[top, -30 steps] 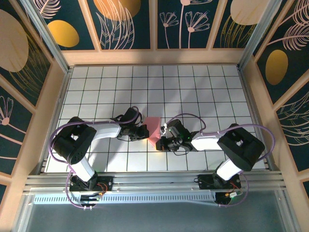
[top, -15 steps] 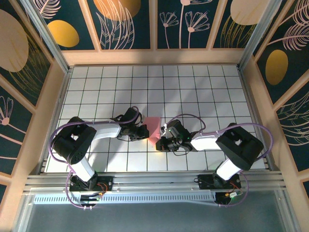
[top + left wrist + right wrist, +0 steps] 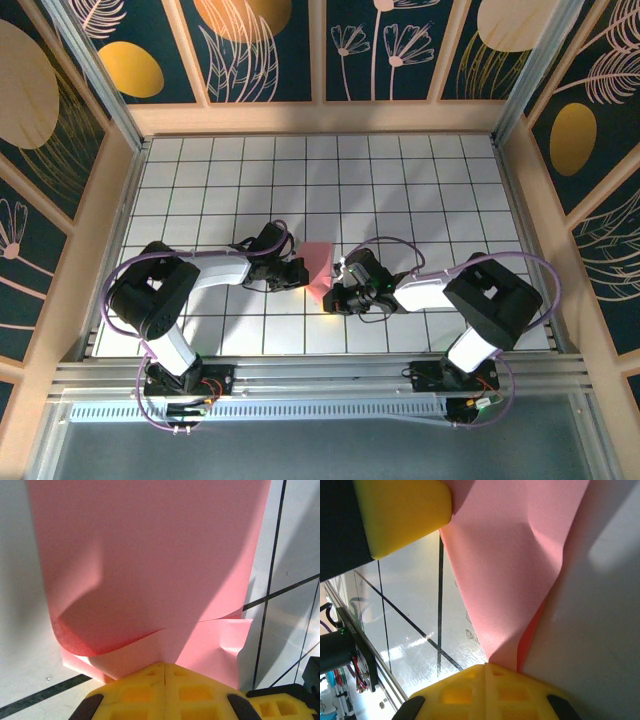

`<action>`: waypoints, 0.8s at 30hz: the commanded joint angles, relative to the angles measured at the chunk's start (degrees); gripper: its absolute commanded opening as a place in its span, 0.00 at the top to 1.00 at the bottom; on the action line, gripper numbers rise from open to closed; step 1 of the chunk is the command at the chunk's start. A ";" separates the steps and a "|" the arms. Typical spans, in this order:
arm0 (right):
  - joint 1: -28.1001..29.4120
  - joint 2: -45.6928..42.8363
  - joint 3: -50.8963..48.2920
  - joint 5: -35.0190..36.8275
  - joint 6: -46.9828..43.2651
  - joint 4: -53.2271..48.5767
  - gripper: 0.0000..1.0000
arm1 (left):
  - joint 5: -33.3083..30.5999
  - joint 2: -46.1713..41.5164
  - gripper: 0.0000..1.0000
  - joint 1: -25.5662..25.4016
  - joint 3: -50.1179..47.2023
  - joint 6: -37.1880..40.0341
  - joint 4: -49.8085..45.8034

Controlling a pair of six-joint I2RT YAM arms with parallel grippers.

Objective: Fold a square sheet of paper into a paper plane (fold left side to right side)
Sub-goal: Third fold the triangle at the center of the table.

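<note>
**Pink sheet of paper (image 3: 318,265) pinched from both sides**

Mid-table, nearer half of the white tiled table (image 3: 420,180): L gripper (image 3: 299,272) and R gripper (image 3: 334,296) meet at the sheet of paper, one on each side, seen from overhead. Both claws are pressed together w/ paper caught between their yellow pads. L wrist cam: the sheet of paper (image 3: 150,565) comes out of the closed L gripper (image 3: 165,666), its upper layer curling over a lower one, not lying flat. R wrist cam: the sheet of paper (image 3: 510,575) narrows to a point at the closed R gripper (image 3: 485,667); the L gripper's yellow pad (image 3: 400,515) sits at its far edge.
</note>
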 commanded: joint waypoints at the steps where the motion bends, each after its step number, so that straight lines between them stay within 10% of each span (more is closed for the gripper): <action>1: -0.43 1.49 0.04 0.03 1.43 -3.10 1.00 | -1.97 1.79 1.00 -0.29 0.17 -0.23 -2.24; 24: -0.79 6.69 4.80 3.21 2.22 -17.02 1.00 | 6.11 -12.00 0.99 -1.88 -7.81 -5.28 9.63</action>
